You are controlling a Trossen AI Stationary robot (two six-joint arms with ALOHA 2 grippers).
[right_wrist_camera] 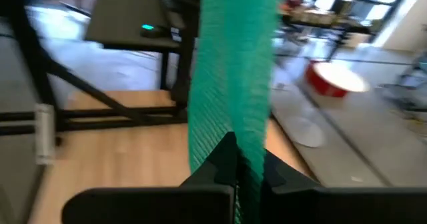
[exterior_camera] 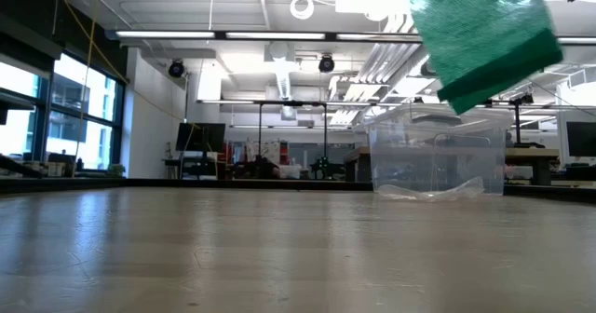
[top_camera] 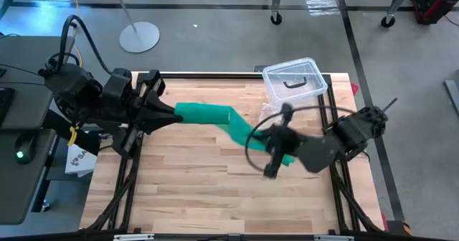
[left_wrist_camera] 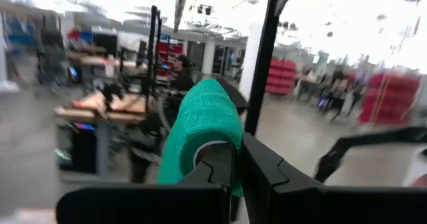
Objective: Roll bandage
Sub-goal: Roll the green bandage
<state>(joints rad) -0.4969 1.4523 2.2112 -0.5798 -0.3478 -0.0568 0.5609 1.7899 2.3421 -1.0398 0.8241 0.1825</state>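
Note:
The green bandage (top_camera: pixel 215 116) is stretched in the air between my two grippers, above the wooden table (top_camera: pixel 193 191). My left gripper (top_camera: pixel 173 113) is shut on its left end over the table's far left part. My right gripper (top_camera: pixel 277 149) is shut on its right end near the table's middle right. In the low view only a wide green piece of the bandage (exterior_camera: pixel 484 34) shows at the top right, well clear of the tabletop. In the left wrist view the bandage (left_wrist_camera: pixel 203 127) curls over my fingertips like a rounded roll. My left gripper pinches the bandage's left end (left_wrist_camera: pixel 223 141) between its two fingers (left_wrist_camera: pixel 263 171), coming level from the table's left. The cloth curves over one fingertip in a rounded hump. That end is lifted clear of the table. My right gripper pinches the bandage's right end (right_wrist_camera: pixel 237 141) between its two fingers (right_wrist_camera: pixel 217 167), coming from the table's right and slanting slightly down. The strip (right_wrist_camera: pixel 233 64) runs straight away from the fingers toward the other arm, flat, on edge and clear of the table.
A clear plastic box (top_camera: pixel 294 79) with a black handle stands at the table's far right; in the low view the box (exterior_camera: pixel 438 159) sits behind and below the bandage. The near half of the tabletop (exterior_camera: pixel 279 248) lies bare. A lamp base (top_camera: pixel 140 36) stands on the floor beyond.

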